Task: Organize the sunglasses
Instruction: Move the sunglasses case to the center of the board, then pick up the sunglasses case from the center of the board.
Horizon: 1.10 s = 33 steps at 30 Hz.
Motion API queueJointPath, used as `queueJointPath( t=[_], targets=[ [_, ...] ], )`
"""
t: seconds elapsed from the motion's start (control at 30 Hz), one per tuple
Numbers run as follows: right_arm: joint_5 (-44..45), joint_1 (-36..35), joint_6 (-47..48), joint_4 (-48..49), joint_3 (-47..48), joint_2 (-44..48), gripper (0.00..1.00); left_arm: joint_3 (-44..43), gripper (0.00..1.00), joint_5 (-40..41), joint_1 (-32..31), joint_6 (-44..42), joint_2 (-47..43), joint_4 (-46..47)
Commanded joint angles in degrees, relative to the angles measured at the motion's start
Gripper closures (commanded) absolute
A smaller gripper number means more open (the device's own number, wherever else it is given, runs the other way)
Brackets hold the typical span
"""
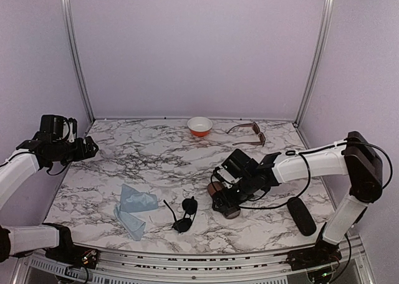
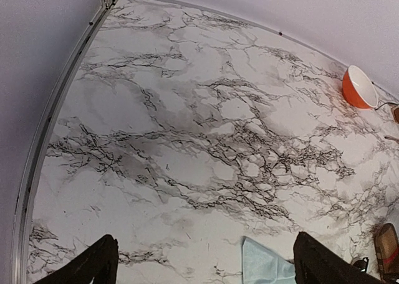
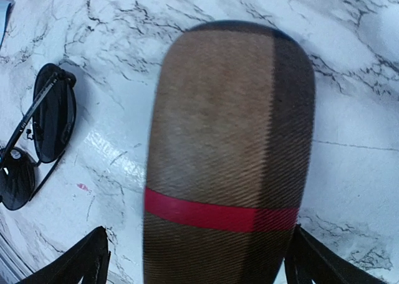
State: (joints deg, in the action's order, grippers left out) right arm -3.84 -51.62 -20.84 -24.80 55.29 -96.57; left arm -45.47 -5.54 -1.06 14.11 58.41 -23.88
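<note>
Right gripper point(image 3: 198, 230): spread wide, set astride the brown case point(image 3: 230, 141), nothing clamped.
Left gripper point(image 2: 204, 237): held open, empty.
Black sunglasses point(image 3: 37, 141): laid just beside the case.
Brown sunglasses point(image 1: 249, 132): seen well beyond the case.

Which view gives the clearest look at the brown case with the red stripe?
Right wrist: the brown case fills the frame, weave and red stripe sharp, though its lower end is cropped. Top external shows only part of it under the right gripper. Left wrist catches a sliver at the right edge.
</note>
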Motion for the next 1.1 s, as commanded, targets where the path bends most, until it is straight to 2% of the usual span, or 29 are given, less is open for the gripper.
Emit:
queueJointPath(
  t=[0.0, 0.27, 0.57, 0.77, 0.97, 1.07],
  targets=[
    [-1.87, -0.32, 0.28, 2.26, 2.75, 2.38, 0.04, -0.01, 0.01, -0.37, 0.18, 0.04, -0.04, -0.34],
    [0.20, -0.42, 1.16, 1.42, 2.60, 3.20, 0.04, -0.01, 0.01, -0.06, 0.19, -0.13, -0.20, -0.38],
    [2.50, -0.37, 1.83, 0.76, -0.94, 3.26, 0.11, 0.39, 0.01, 0.31, 0.18, -0.13, -1.21, -0.37],
    [1.86, -0.34, 3.54, 1.61, -1.54, 2.63, 0.18, 0.56, 0.01, 1.52, 0.20, -0.30, -1.18, -0.39],
    [1.66, -0.37, 4.02, 3.17, -2.13, 2.71, 0.35, 0.55, 0.01, 1.37, 0.23, -0.33, -0.78, -0.41],
    [2.04, -0.40, 4.04, 3.09, -2.52, 2.64, 0.37, 0.55, 0.01, 1.38, 0.23, -0.29, -0.52, -0.42]
  ],
)
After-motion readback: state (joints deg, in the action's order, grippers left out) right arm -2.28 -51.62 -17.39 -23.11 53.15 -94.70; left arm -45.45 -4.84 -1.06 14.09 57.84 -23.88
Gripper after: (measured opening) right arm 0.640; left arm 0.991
